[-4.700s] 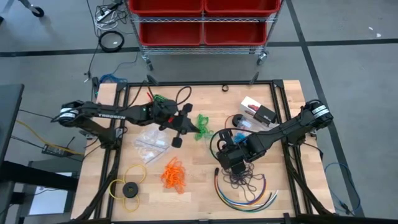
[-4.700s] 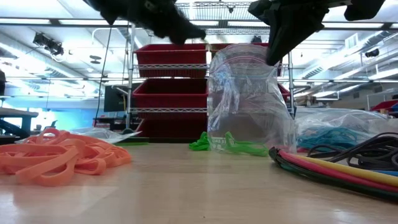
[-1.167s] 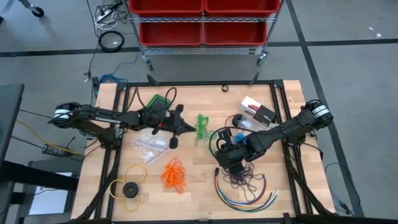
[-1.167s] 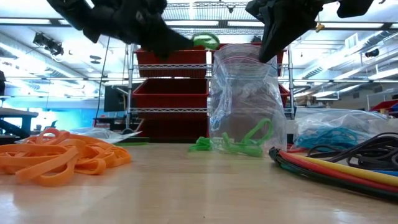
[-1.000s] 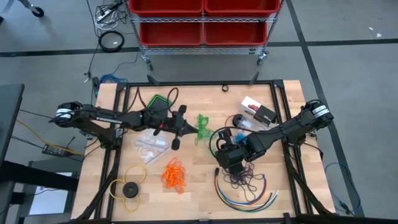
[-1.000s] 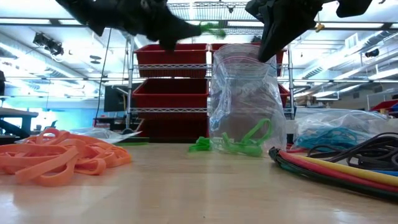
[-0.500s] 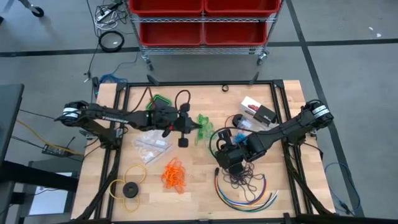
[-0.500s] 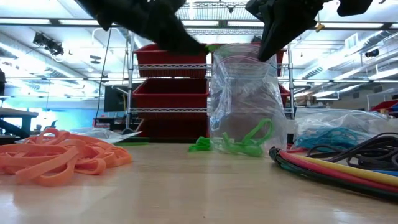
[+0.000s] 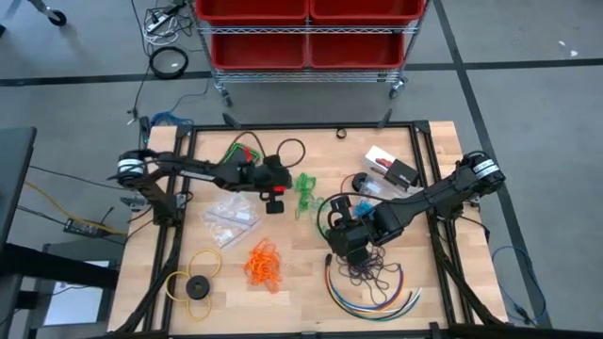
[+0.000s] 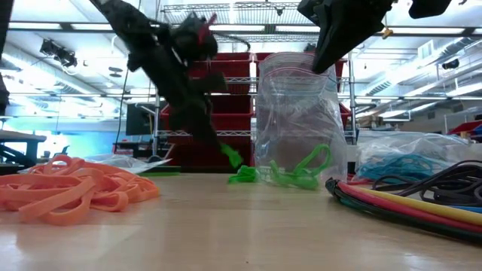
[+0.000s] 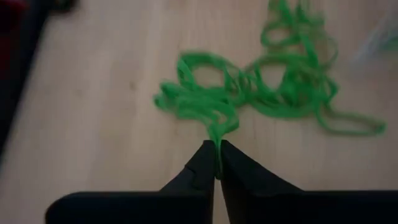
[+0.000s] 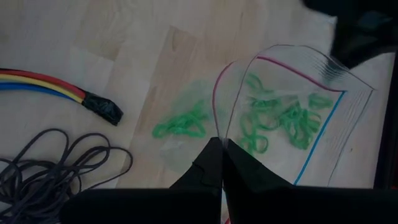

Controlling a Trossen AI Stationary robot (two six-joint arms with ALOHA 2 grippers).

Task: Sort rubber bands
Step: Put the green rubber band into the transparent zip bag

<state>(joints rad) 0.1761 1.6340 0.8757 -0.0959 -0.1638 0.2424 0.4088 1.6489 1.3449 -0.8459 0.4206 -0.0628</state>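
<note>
The left pincer (image 11: pixel 216 163), its fingers nearly together, pinches a strand of the green rubber bands (image 11: pixel 261 99) that lie in a loose heap on the wooden tabletop (image 9: pixel 301 273), just beside the clear zip bag (image 12: pixel 292 124). The right pincer (image 12: pixel 221 155), clamped shut on the bag's rim, holds the bag upright with its mouth open; more green bands sit inside it. From above, the left arm reaches in over the middle of the tabletop, while the right arm stands over the bag near the dark cord (image 9: pixel 369 273) and the multicoloured cables (image 9: pixel 372 299). The orange rubber bands (image 9: pixel 263 265) lie nearer the front edge, well apart.
</note>
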